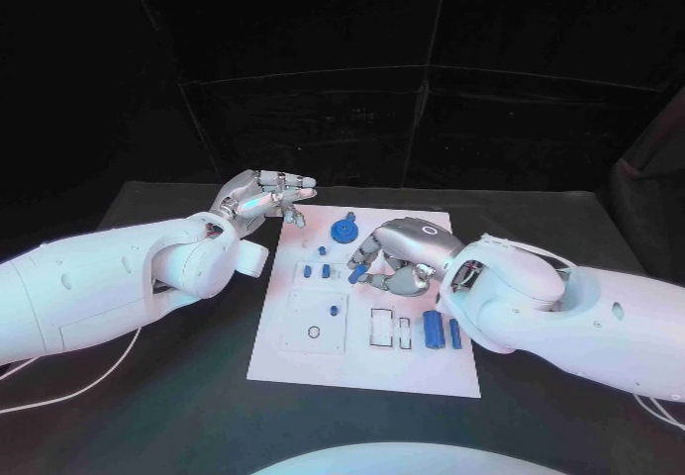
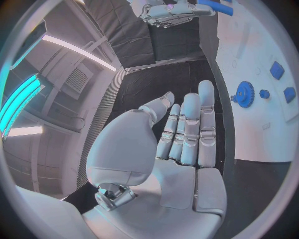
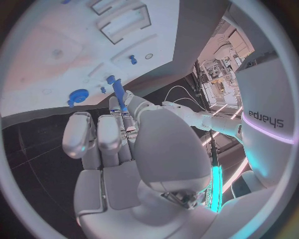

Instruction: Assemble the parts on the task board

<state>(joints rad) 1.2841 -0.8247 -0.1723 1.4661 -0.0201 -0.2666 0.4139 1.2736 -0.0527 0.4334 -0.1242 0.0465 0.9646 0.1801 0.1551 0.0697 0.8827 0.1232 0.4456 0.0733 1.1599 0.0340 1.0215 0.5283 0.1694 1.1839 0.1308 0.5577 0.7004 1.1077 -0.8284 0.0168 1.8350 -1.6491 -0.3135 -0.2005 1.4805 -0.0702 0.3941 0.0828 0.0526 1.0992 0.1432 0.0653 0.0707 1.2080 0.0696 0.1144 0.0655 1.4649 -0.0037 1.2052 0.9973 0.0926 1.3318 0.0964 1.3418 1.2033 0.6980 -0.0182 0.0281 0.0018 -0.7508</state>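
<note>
The white task board (image 1: 364, 368) lies mid-table. My right hand (image 1: 401, 255) hovers over its middle and pinches a long blue rod (image 3: 118, 98) at its fingertips; the rod's end (image 1: 357, 270) shows under the fingers. The same rod (image 2: 215, 6) also appears in the left wrist view. A blue gear (image 1: 344, 231) sits near the board's far edge. Two long blue pieces (image 1: 433, 330) lie side by side at the near right, beside an empty rectangular slot (image 1: 383, 328). My left hand (image 1: 264, 198) is raised off the board's far left corner, fingers straight, holding nothing.
Two small blue blocks (image 1: 309, 269) stand left of the right hand. A small blue peg (image 1: 335, 310) stands in a square recessed plate (image 1: 312, 327). Black table (image 1: 186, 396) surrounds the board, and a white cable (image 1: 71, 391) trails at the near left.
</note>
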